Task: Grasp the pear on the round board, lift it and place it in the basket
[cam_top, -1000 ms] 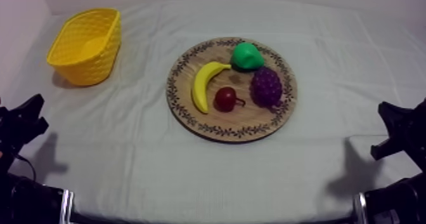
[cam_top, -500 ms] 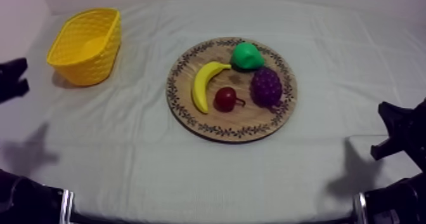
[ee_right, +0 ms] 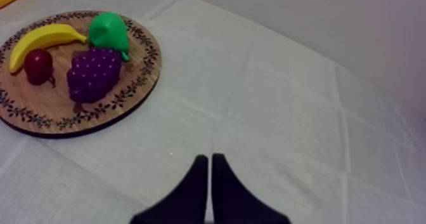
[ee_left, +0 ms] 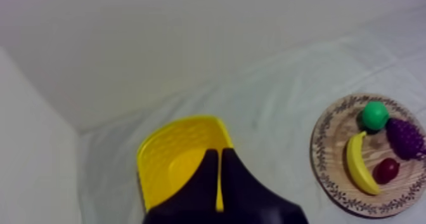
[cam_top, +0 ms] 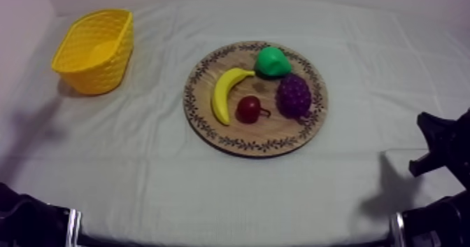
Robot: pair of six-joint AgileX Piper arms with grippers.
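Note:
The green pear (cam_top: 271,61) lies at the far side of the round wooden board (cam_top: 210,120), mid-table. The yellow basket (cam_top: 94,50) stands at the far left, with nothing in it. In the left wrist view my left gripper (ee_left: 219,151) hangs high over the basket (ee_left: 180,150), its fingers together as a narrow wedge and holding nothing. The pear (ee_left: 374,115) is far off to its side. My right gripper (cam_top: 430,143) rests low at the table's right edge. Its fingers (ee_right: 209,157) are shut on nothing over bare cloth, short of the board (ee_right: 136,80) and pear (ee_right: 109,31).
On the board with the pear lie a banana (cam_top: 225,90), a bunch of grapes (cam_top: 294,94) touching the pear, and a small red fruit (cam_top: 249,108). Bare cloth spans the gap between board and basket. A faint shadow lies on the cloth at the left.
My left arm has risen from the lower left edge, up along the left side and out past the top view's upper left corner. The right arm and all the fruit are unmoved.

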